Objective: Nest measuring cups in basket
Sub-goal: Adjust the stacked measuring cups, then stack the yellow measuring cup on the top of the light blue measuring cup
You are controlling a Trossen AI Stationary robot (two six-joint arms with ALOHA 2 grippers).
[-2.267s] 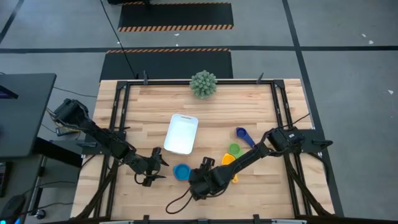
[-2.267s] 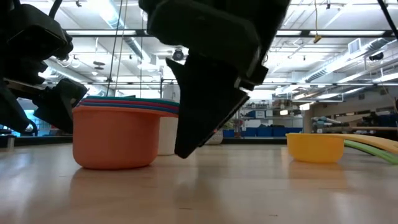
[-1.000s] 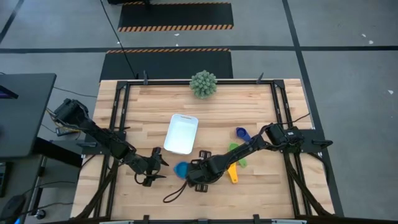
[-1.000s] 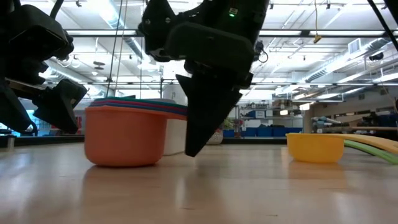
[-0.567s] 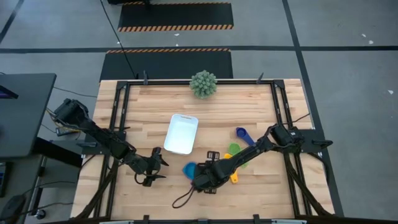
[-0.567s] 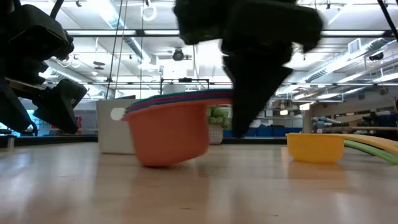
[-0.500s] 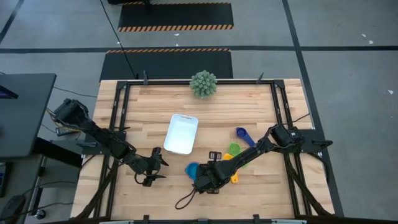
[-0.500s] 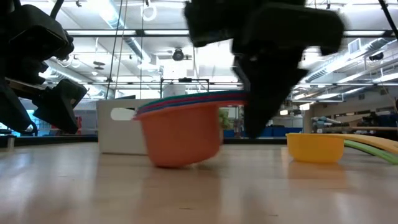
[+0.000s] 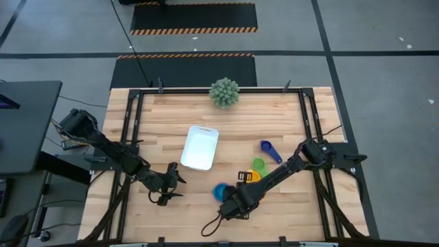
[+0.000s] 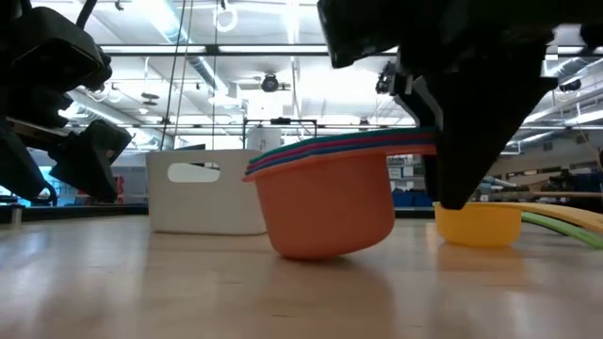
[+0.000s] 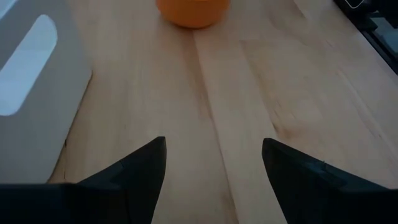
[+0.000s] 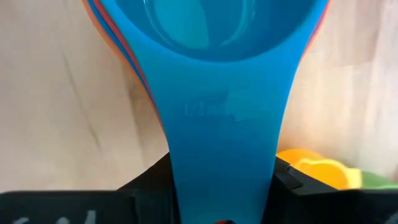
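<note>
Wood surface (image 9: 233, 123): right gripper (image 9: 226, 194) at lower centre, jaws clenched on the handle of the nested cup stack (image 10: 330, 198), orange outermost, tilted and touching the wood; white basket (image 9: 199, 147) mid-frame, well apart; left gripper (image 9: 173, 186) lower left, jaws released, holding nothing.

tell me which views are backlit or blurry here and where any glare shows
Low view: bright ceiling lights behind leave the right end effector a dark silhouette over the stacked cups. Right wrist view: the blue handle fills the frame, soft and out of focus. Left wrist view: the basket wall is slightly washed out. High view: evenly lit, no glare.
</note>
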